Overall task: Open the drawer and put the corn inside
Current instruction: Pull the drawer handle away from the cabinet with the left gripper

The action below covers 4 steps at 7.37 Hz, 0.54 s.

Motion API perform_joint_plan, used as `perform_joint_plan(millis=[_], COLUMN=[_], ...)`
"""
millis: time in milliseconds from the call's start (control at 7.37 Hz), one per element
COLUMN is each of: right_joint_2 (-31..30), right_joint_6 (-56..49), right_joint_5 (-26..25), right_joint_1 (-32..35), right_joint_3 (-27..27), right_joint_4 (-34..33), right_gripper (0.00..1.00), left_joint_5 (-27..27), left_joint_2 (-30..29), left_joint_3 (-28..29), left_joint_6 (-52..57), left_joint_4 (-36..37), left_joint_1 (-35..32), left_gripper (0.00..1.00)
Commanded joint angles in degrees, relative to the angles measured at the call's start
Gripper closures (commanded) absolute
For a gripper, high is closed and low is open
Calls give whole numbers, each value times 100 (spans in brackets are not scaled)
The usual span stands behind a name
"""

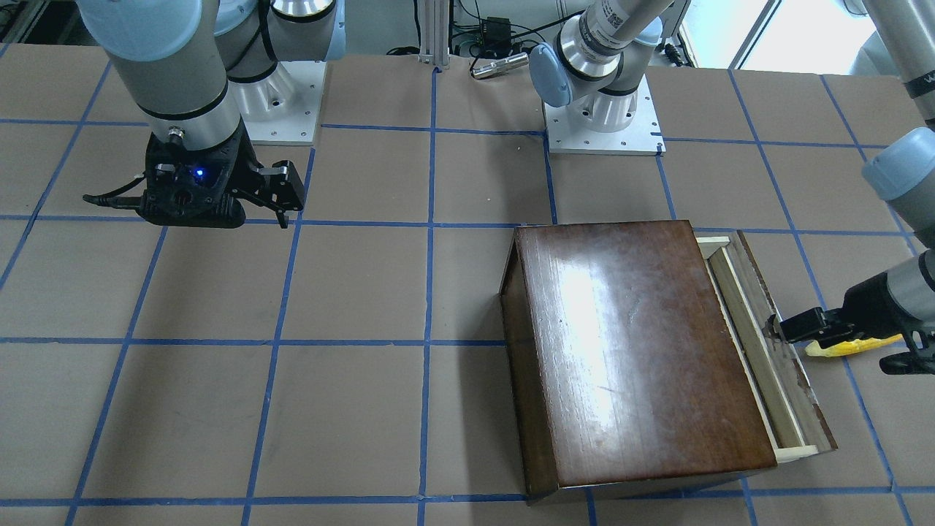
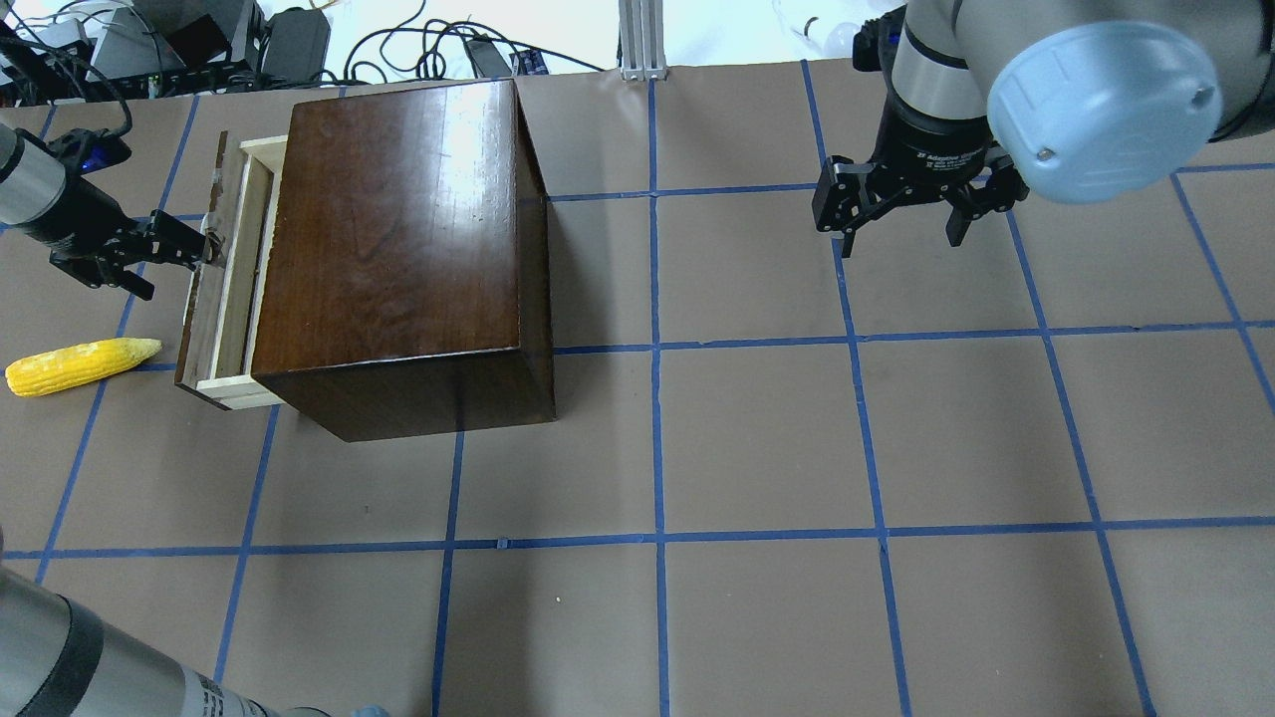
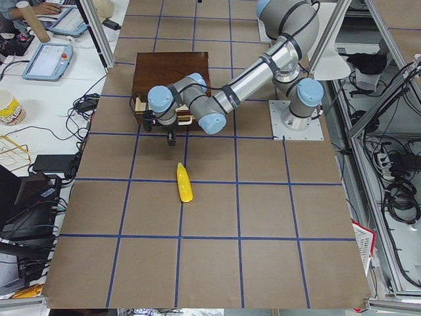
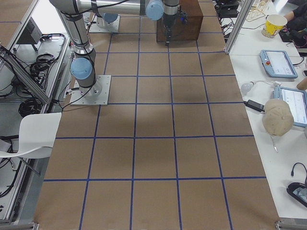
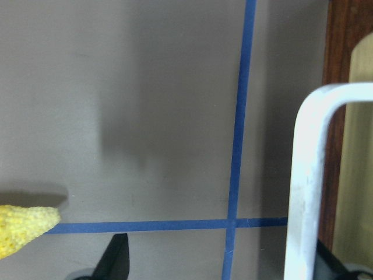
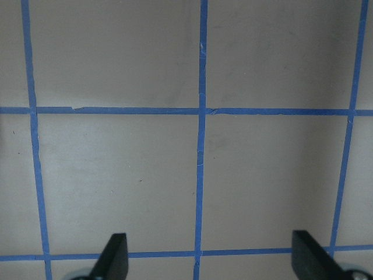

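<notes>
The glossy dark-brown box [image 2: 398, 239] stands on the table's left half. Its drawer [image 2: 227, 289] is pulled out a little toward the left, showing a strip of pale wood behind the dark front panel [image 1: 785, 343]. My left gripper [image 2: 177, 271] is open at the drawer front. In the left wrist view the metal handle [image 5: 306, 175] stands between the spread fingers, close to one of them. The yellow corn [image 2: 80, 365] lies on the table left of the drawer, apart from it, and partly behind the gripper in the front view [image 1: 855, 348]. My right gripper [image 2: 901, 239] is open and empty, far right.
The table is brown paper with a blue tape grid. The arm bases [image 1: 603, 131] sit at the robot's edge. Cables and a metal post [image 2: 642, 40] line the far edge. Bare table [image 6: 198, 175] lies below the right gripper.
</notes>
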Motion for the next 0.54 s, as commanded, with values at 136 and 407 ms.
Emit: perform_joint_plan(millis=[136,407], right_joint_2=[0,0], right_joint_6=[0,0], right_joint_5=[0,0], right_joint_1=[0,0], right_joint_3=[0,0], right_joint_4=[0,0], right_gripper=[0,0], left_joint_5=[99,99], left_joint_2=[53,53], left_joint_3=[1,36], left_joint_6=[9,9], left_joint_4=[-7,-7], left_joint_1=[21,30], left_gripper=[0,0])
